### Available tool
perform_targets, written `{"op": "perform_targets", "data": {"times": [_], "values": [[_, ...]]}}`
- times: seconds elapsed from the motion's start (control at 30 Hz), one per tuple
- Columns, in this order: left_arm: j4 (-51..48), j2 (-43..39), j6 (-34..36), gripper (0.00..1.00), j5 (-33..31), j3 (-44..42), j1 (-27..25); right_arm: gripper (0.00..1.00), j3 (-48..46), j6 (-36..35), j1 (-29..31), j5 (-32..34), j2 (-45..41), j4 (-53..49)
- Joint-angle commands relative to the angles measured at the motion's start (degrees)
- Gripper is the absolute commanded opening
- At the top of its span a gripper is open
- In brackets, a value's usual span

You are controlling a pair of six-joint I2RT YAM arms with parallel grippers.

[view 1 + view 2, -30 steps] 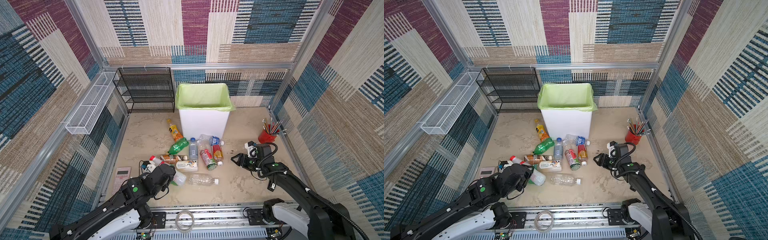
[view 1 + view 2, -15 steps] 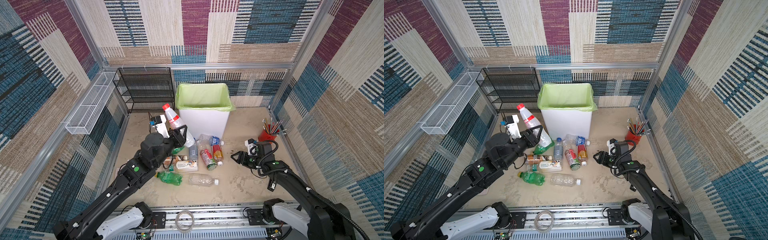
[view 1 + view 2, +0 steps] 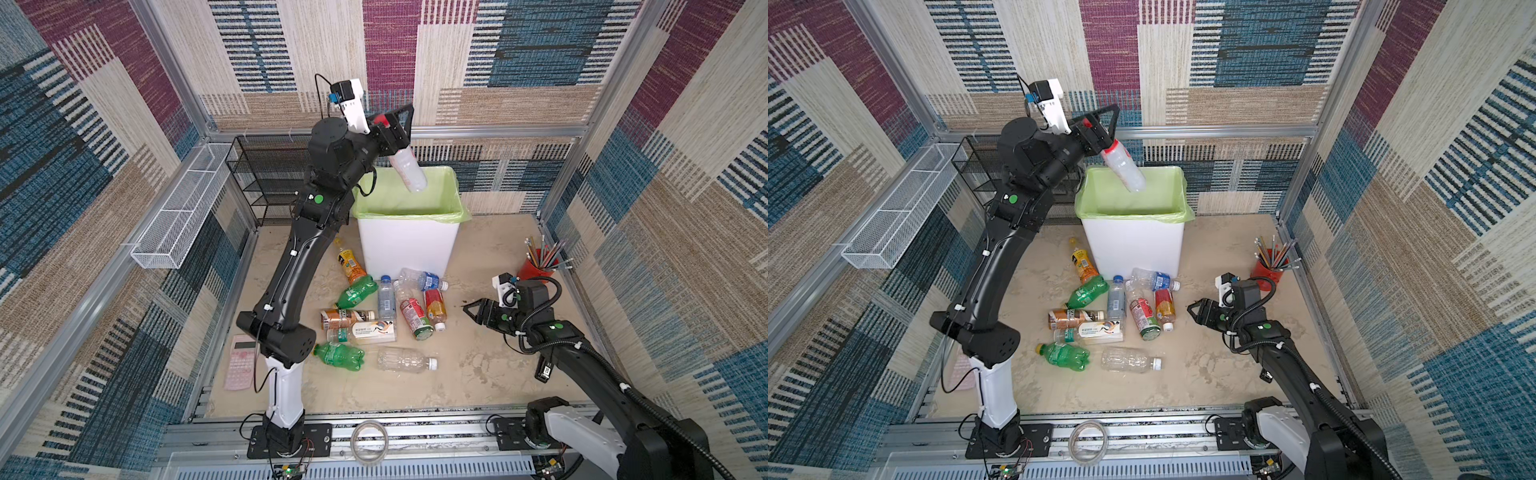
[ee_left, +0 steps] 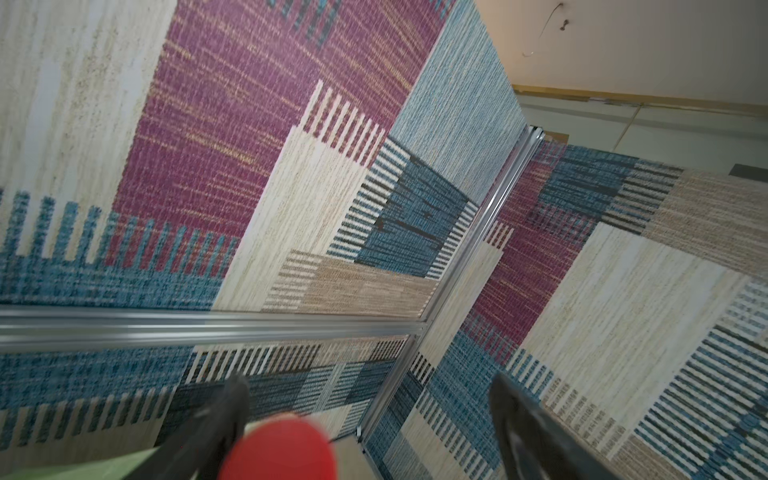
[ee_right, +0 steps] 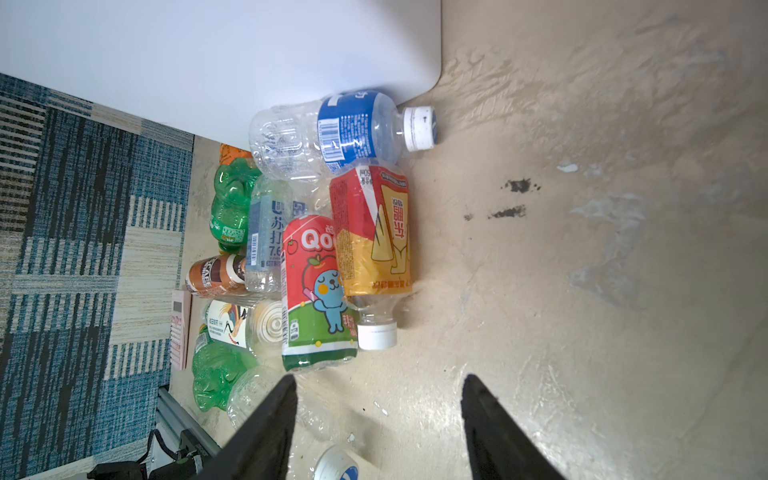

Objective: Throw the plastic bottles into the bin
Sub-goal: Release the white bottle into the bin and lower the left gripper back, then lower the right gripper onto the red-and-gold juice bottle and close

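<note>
Up went my left arm: a second ago the left gripper was down low in front of the bin, and now it is high above the bin. Its fingers stand wide apart, and the red cap sits loose between them, so I think the bottle has just been let go. It is clear and tilted, bottom end down, right over the bin's open green mouth, but not inside yet. So the step in hand is the drop. About ten more bottles lie in a pile on the floor, just in front of the bin. The right gripper has stayed where it was, low and in front of the bin toward its right side, near the pile, fingers partly apart with nothing in them. Next I would wait for the bottle to fall in, then bring an arm down for another one. The yellow and red one looks closest to the right gripper. It touches the one beside it, so the fingers must slip in with care.
</note>
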Motion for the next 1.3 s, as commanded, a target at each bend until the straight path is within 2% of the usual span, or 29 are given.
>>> {"op": "perform_targets", "data": {"times": [0.0, 0.13, 0.2, 0.33, 0.4, 0.57, 0.7, 0.77, 0.87, 1.07, 1.27], "values": [[3.6, 0.5, 3.8, 0.94, -0.1, 6.0, 0.1, 0.65, -0.1, -0.5, 0.0, 0.8, -0.7, -0.5], [10.2, -7.0, 5.7, 0.92, -0.9, -1.7, 0.3, 0.65, 0.7, -1.2, 0.0, 1.5, -0.8, -1.2], [11.5, -13.4, 6.6, 0.90, -0.8, -10.3, 0.3, 0.65, 1.0, -1.4, 0.0, 1.6, -1.0, -1.3], [16.1, -29.9, 5.0, 0.87, -2.0, -37.5, 0.3, 0.65, 2.0, -2.2, 0.0, 1.6, -0.5, -1.5], [14.9, -38.0, 3.3, 0.85, -4.1, -51.7, 0.3, 0.65, 2.3, -2.6, 0.0, 1.4, 0.0, -1.4], [9.4, -55.9, -6.9, 0.80, -9.0, -82.5, 0.3, 0.64, 2.7, -3.3, 0.0, 0.6, 0.9, -1.2], [4.5, -66.8, -17.9, 0.75, -12.4, -100.0, 0.3, 0.64, 1.6, -3.5, 0.1, -0.6, 2.4, -0.4], [2.6, -70.8, -21.2, 0.73, -13.3, -105.6, 0.2, 0.63, 1.2, -3.5, 0.2, -1.6, 3.7, 0.1], [-1.1, -73.9, -24.2, 0.72, -14.1, -109.6, 0.2, 0.62, 0.9, -3.4, 0.4, -2.8, 5.5, 1.0], [-6.7, -72.8, -27.2, 0.71, -13.0, -110.1, 0.3, 0.62, 0.9, -2.0, 2.3, -3.2, 8.4, 3.4], [-7.2, -71.9, -30.6, 0.71, -11.4, -111.5, 0.3, 0.64, 0.9, 1.2, 6.2, -2.5, 12.5, 9.0]]}}
